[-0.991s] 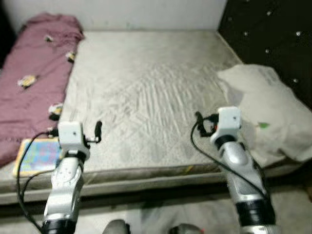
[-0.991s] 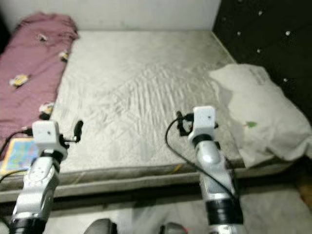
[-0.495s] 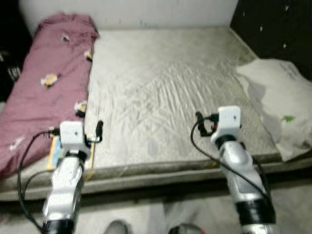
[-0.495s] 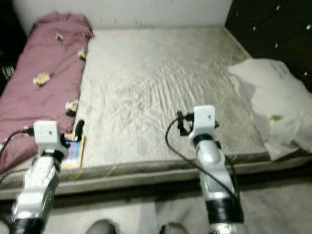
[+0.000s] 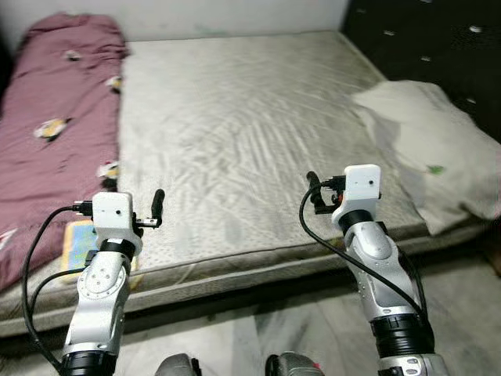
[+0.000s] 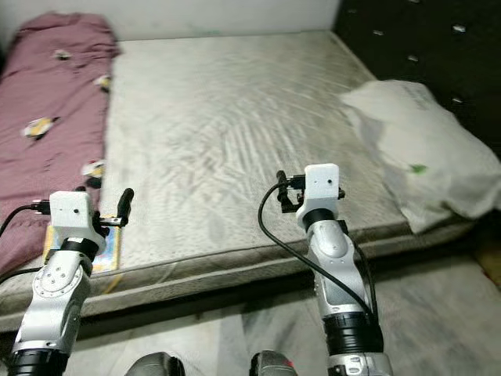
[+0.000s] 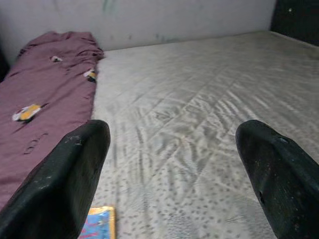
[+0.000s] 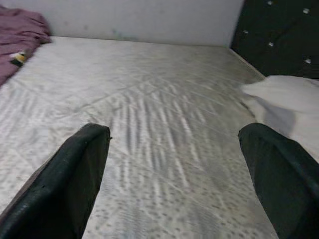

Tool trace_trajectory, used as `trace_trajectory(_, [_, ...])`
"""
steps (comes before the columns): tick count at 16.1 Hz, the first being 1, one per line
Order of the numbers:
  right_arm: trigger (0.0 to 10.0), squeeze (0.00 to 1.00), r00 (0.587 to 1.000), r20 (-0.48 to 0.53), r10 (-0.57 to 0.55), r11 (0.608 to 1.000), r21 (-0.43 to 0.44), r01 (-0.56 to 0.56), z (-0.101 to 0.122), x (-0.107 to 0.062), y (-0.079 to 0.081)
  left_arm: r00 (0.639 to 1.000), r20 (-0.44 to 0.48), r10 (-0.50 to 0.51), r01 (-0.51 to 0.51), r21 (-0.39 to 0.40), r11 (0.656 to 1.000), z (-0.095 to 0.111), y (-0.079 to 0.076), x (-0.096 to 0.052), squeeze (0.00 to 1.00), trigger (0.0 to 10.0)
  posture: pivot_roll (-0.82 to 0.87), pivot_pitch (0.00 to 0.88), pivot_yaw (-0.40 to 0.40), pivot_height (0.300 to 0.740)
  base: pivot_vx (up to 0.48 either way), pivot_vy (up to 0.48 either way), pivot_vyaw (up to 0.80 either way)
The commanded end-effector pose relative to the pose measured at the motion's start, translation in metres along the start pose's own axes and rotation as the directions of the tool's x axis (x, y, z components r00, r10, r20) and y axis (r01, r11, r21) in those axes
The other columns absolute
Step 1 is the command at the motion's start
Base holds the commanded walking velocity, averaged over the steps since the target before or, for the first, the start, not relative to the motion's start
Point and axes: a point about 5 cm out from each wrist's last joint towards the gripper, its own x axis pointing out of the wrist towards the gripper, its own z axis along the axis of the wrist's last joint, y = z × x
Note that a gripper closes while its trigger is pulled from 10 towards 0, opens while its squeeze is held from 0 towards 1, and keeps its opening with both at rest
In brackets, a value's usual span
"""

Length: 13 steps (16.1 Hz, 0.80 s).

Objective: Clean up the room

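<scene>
Swinging back rightward, it faces the bed (image 5: pixel 235 141), both pincers (image 5: pixel 156 205) (image 5: pixel 313 186) wide open, empty; blanket (image 5: pixel 55 133), book (image 5: pixel 74 239), pillow (image 5: pixel 423 149) untidied.

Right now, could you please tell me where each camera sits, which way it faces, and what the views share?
Left eye view: on the head, looking forward and down at the bed; both silver arms show, left end effector, right end effector.
Right eye view: the same, alongside.
Left wrist view: along its open fingers toward the maroon blanket and picture book.
Right wrist view: along its open fingers toward the pillow.
Shared: all four show the bed.
</scene>
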Motion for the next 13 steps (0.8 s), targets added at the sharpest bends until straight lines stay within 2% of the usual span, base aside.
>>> trace_trajectory(1, [10.0,0.00,1.000,0.010,0.000,1.000,0.007,0.000,0.0013,-0.0005,0.0006,1.000,0.011,0.000,0.000,0.003,1.000,0.0015,0.0016,-0.0015,0.00,10.0,0.03,0.067,-0.020,0.740,0.240,0.000,0.00])
trace_trajectory(13, [10.0,0.00,1.000,0.012,0.003,1.000,0.005,-0.003,0.0023,0.0005,0.0008,1.000,0.009,-0.011,0.011,-0.001,1.000,-0.0004,0.0003,-0.0018,0.00,10.0,0.03,0.068,-0.020,0.740,0.285,0.000,0.00])
